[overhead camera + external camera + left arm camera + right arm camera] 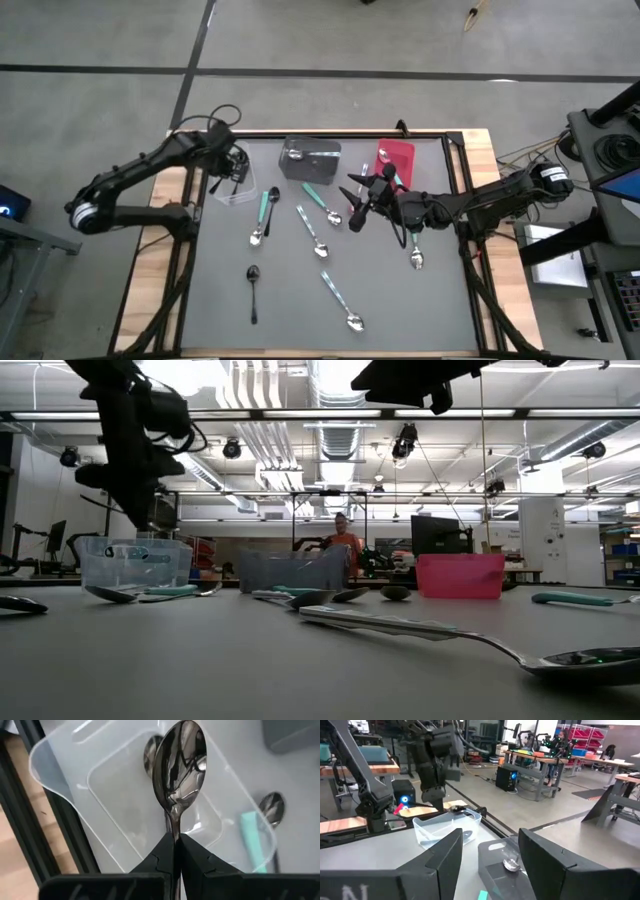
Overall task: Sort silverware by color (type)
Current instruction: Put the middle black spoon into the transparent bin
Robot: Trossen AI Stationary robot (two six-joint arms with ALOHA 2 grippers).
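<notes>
Above the clear bin (235, 185) at the bench's (300, 310) far left, the left gripper (175, 851) points down, its fingers (159, 860) closed on the handle of a black spoon (179, 767), glossy bowl uppermost in the wrist view. Another dark spoon already lies in this bin. The right gripper (358, 205) hovers mid-bench near the red bin (397, 160), fingers (451, 852) spread and empty. A grey bin (309, 160), between the other two, holds a silver spoon (300, 153). Teal-handled spoons (262, 215), silver spoons (312, 235) and two black spoons (253, 290) lie scattered on the bench.
</notes>
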